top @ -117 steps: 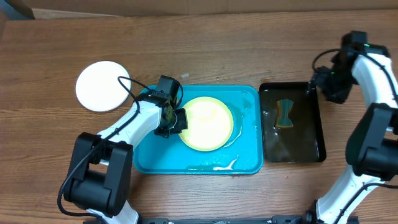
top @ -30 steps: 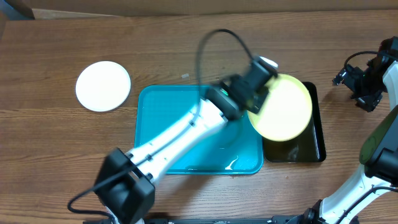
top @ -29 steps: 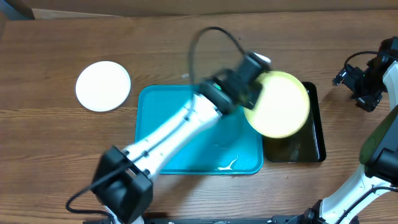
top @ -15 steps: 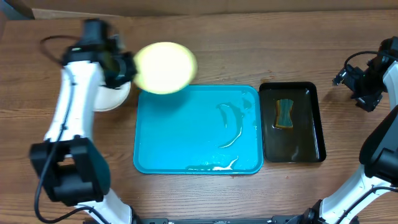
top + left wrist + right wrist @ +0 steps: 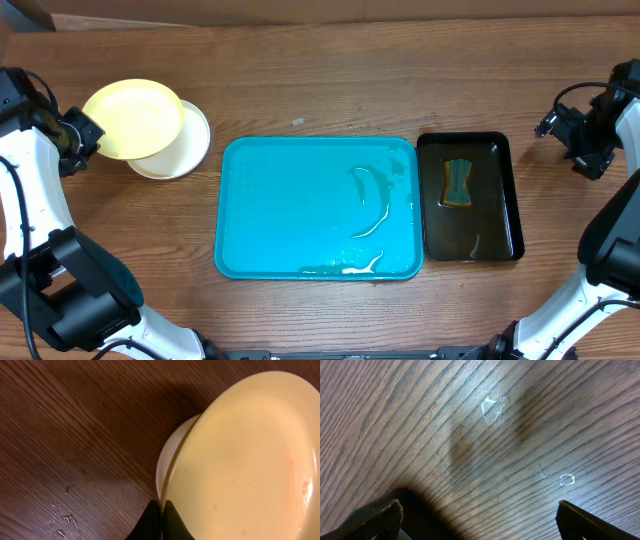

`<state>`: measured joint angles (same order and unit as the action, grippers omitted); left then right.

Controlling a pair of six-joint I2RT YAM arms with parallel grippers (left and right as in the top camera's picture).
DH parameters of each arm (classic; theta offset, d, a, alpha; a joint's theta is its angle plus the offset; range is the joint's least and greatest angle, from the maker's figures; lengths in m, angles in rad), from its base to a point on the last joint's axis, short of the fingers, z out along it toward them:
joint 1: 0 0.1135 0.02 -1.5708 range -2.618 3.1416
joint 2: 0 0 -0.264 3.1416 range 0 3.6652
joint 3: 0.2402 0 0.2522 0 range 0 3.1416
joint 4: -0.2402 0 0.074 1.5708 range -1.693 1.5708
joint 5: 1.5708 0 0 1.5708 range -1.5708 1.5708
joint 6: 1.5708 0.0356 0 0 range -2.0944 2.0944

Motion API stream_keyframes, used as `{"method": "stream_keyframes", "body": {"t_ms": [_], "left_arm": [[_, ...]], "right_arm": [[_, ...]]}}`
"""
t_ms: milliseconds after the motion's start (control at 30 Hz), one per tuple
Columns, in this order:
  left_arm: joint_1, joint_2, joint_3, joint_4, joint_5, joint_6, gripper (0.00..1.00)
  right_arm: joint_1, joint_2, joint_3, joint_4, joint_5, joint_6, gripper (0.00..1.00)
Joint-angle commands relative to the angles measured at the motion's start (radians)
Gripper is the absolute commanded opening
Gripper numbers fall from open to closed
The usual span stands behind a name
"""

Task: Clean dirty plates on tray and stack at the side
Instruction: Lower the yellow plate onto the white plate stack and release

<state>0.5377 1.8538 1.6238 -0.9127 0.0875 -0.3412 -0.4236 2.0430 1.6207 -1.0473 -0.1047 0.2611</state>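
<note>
My left gripper (image 5: 78,138) is shut on the left rim of the pale yellow plate (image 5: 132,118). That plate hangs tilted over the white plate (image 5: 186,152), which lies on the wood to the left of the tray and is half covered by it. In the left wrist view the two fingertips (image 5: 161,519) pinch the yellow plate (image 5: 245,455), and the white plate (image 5: 169,456) peeks out from under its edge. The turquoise tray (image 5: 280,215) holds no plates, only wet streaks. My right gripper (image 5: 572,135) stands open over bare wood at the far right, its fingers (image 5: 375,516) wide apart with nothing between them.
A narrow black tray (image 5: 500,215) lies just right of the turquoise one, with a sponge (image 5: 458,182) in dark liquid. Water droplets (image 5: 492,406) dot the wood under the right gripper, and more droplets (image 5: 67,521) lie near the left gripper.
The left arm has swung the yellow plate from over the black tray across the turquoise tray to the far left, above the white plate. The right arm has moved a little to the right.
</note>
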Motion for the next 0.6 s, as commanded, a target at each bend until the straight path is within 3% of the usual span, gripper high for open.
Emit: {"method": "stream_keyframes", "body": {"t_ms": [0,400,467,567], "left_arm": [[-0.004,0.035,0.006,0.023,-0.043,0.004,0.04],[-0.016,0.178,0.006,0.061,-0.043,0.004,0.05],[-0.018,0.190,0.006,0.066,-0.032,0.004,0.11],[-0.020,0.193,0.006,0.088,0.047,0.019,0.31]], "right_arm": [[0.003,-0.035,0.016,0.004,-0.001,0.004,1.00],[0.003,-0.035,0.016,0.004,-0.001,0.004,1.00],[0.003,-0.035,0.016,0.004,-0.001,0.004,1.00],[0.003,-0.035,0.016,0.004,-0.001,0.004,1.00]]}}
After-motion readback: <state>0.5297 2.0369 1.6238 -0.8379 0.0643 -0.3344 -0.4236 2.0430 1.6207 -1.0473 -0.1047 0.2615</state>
